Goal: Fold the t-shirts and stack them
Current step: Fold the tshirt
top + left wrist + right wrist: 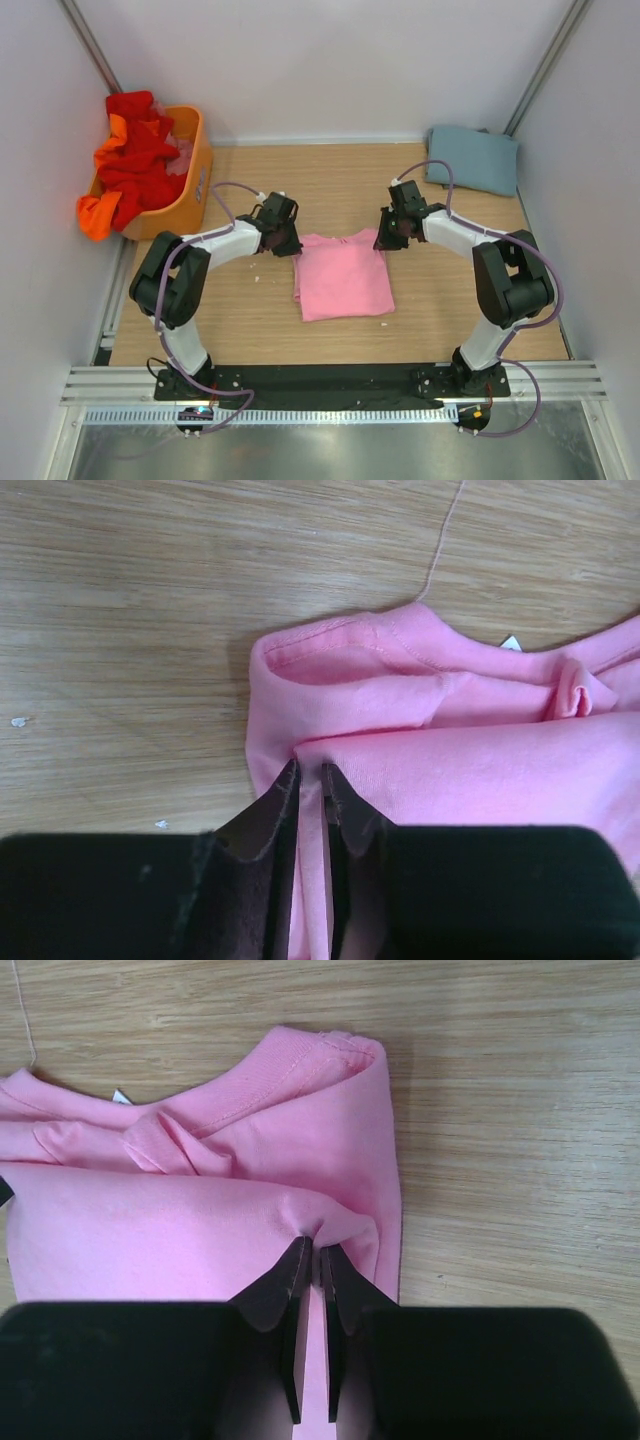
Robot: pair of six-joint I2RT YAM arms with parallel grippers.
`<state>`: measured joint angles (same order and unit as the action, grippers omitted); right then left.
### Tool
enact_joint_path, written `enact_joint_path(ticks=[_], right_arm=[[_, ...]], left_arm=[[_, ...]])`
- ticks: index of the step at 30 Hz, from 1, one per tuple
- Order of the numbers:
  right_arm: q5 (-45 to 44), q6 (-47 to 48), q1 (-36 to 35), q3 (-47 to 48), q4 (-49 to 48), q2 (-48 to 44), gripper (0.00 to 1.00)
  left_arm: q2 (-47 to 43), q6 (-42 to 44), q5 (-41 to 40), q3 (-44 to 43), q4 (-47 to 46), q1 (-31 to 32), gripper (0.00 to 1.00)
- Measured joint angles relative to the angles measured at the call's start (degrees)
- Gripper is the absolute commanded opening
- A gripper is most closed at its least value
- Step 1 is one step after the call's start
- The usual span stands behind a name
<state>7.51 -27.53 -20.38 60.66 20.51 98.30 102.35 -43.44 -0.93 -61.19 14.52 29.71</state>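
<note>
A light pink t-shirt (342, 275) lies partly folded on the wooden table (330, 185), its collar end toward the far side. My left gripper (284, 240) is shut on a pinch of the shirt's folded edge at its far left corner (310, 770). My right gripper (388, 236) is shut on a pinch of the folded edge at the far right corner (317, 1247). A folded grey-blue t-shirt (472, 159) lies at the far right. Red and orange shirts (130, 160) are heaped in the basket.
The orange plastic basket (185, 200) stands at the far left against the wall. White walls close in the table on three sides. A loose thread (445, 535) lies on the wood beyond the pink collar.
</note>
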Motion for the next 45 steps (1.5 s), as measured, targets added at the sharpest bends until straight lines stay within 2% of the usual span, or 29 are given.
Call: enact_joint_path(ticks=[1,4,15,28,45], right_arm=[[0.07,0.0,0.0,0.0,0.0,0.0,0.1],[0.22,0.02,0.0,0.0,0.0,0.0,0.01],[0.66,0.0,0.0,0.61,0.63,-0.46,0.01],[1.31,0.0,0.0,2.21,4.68,-11.04,0.01],[1.99,-0.09,0.0,9.01,13.94,-24.3,0.01]], left_arm=[[0.0,-0.07,0.07,0.0,-0.15,0.0,0.0],[0.0,-0.17,0.17,0.0,-0.55,0.0,0.0],[-2.47,-0.17,1.22,0.2,-0.59,0.0,0.0],[-15.15,-0.7,1.22,0.5,1.38,0.24,0.0],[-32.61,-1.81,-1.49,-1.05,11.76,2.43,0.0]])
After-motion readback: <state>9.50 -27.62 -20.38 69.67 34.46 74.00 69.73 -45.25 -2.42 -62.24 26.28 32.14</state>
